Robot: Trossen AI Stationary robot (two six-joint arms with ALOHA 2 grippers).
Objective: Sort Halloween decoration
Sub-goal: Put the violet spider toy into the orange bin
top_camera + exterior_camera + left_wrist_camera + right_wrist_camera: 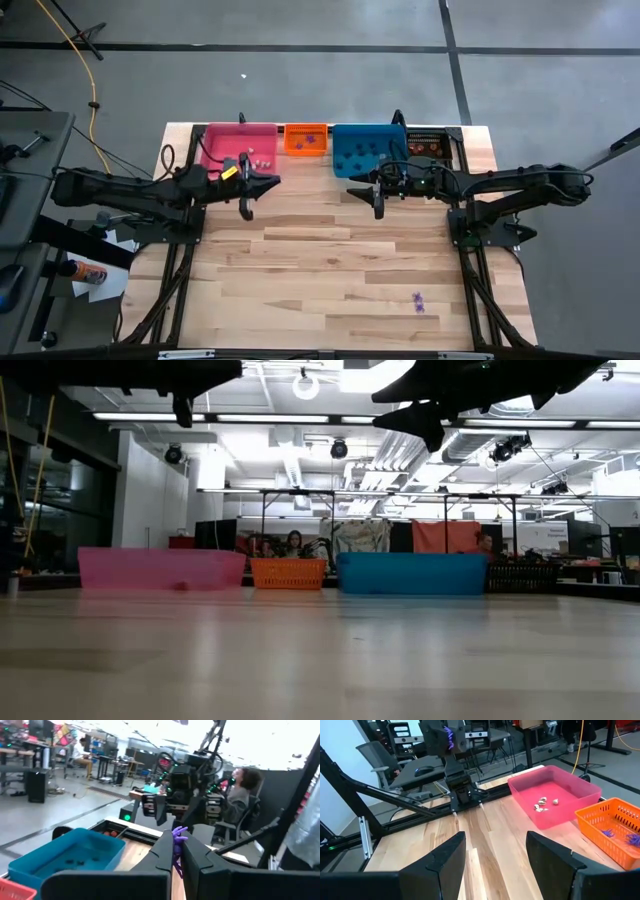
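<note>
Four bins line the desk's (pixel 300 270) far edge: pink bin (pixel 235 146), orange bin (pixel 306 139), blue bin (pixel 368 148), black bin (pixel 428 145). The left pincer (pixel 176 851) pinches one purple trinket (pixel 178 836). The right pincer (pixel 495 852) gapes empty. Another purple trinket (pixel 418 301) lies near the desk's near right corner. The bins' tiny contents are partly countable.

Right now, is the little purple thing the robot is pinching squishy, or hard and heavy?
The small purple spidery trinket is probably soft and bendy: thin legs curl out above the shut left tool. It is likely very light, being far smaller than the tool's fingers. It seems unlikely to roll, since those spread legs should catch. How slippery it is cannot be told.
</note>
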